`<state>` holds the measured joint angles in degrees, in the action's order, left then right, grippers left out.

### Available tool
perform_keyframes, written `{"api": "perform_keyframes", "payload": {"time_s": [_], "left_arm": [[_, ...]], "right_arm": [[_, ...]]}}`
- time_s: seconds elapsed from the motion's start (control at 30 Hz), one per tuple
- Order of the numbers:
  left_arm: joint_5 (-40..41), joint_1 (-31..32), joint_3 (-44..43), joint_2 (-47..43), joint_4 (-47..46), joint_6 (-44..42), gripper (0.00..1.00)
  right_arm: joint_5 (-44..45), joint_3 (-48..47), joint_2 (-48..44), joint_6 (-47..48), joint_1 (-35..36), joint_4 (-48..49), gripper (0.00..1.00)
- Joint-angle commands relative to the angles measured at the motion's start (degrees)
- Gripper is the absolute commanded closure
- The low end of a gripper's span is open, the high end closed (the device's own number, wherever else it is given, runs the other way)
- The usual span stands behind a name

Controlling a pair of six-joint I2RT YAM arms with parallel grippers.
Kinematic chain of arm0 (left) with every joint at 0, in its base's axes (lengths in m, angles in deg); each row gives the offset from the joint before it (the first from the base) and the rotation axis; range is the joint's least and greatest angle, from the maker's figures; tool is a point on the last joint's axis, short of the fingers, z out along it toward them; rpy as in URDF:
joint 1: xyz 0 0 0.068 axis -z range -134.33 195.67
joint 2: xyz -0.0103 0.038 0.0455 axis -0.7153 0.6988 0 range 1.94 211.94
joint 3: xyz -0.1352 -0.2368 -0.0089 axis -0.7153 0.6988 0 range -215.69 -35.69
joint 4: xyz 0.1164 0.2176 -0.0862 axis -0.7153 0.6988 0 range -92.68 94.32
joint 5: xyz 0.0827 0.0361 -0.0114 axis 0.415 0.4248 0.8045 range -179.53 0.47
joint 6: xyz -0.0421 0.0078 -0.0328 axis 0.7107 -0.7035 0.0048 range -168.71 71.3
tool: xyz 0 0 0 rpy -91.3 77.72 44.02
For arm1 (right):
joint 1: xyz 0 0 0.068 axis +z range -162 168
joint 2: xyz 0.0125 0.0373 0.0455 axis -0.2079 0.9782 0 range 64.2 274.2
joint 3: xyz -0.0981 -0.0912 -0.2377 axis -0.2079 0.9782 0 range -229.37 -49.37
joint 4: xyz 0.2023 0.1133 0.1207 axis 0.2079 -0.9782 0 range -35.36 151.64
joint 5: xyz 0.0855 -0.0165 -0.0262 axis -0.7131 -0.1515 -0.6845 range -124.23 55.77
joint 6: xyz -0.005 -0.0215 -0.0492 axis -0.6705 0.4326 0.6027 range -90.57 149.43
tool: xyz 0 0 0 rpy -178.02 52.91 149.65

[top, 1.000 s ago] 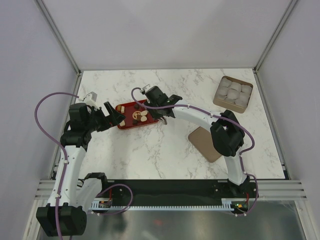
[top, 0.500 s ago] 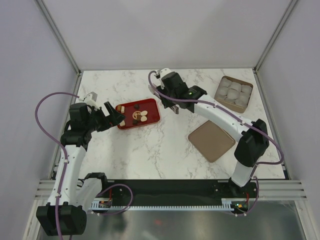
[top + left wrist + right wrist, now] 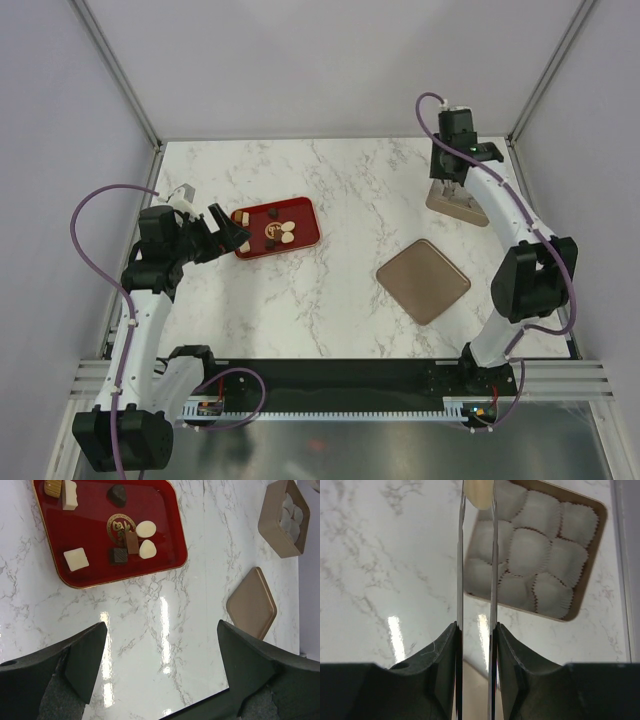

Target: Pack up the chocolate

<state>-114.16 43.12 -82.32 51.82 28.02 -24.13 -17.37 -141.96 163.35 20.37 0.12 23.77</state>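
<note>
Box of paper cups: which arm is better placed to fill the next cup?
Right. The right pincer grips a cream-white chocolate right at the box, ready to lower. The left pincer hangs open and empty by the red tray, across the table.

Tabletop: white marble, grey veins, glossy w/ bright glare streaks.
Walls: plain pale grey-lilac panels behind tabletop + both sides.
Posts: alu, slanting up from tabletop's far corners.
Near edge of tabletop: black strip, then dull metal sheet.
</note>
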Motion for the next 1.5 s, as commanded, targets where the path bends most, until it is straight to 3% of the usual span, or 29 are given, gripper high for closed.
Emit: {"api": "perform_keyframes", "payload": {"time_s": [0.0, 0.3, 0.9, 1.47], "left_arm": [[-1.8, -0.3, 0.1, 0.1, -2.0, -1.8, 0.0], [-1.6, -0.2, 0.1, 0.2, -2.0, -1.9, 0.0], [-1.5, -0.2, 0.0, 0.9, -2.0, -1.9, 0.0], [-1.3, -0.2, 0.1, 0.3, -2.0, -2.0, 0.0]], "right_arm": [[1.1, -0.4, 0.9, -2.5, -5.1, -0.3, 0.65], [-2.2, -2.3, 6.3, -3.1, -10.8, 1.6, 0.65], [-4.7, -3.6, 10.4, -1.8, -11.5, 5.3, 0.64], [-4.1, -7.8, 9.8, -0.5, -11.4, 2.7, 0.47]]}}
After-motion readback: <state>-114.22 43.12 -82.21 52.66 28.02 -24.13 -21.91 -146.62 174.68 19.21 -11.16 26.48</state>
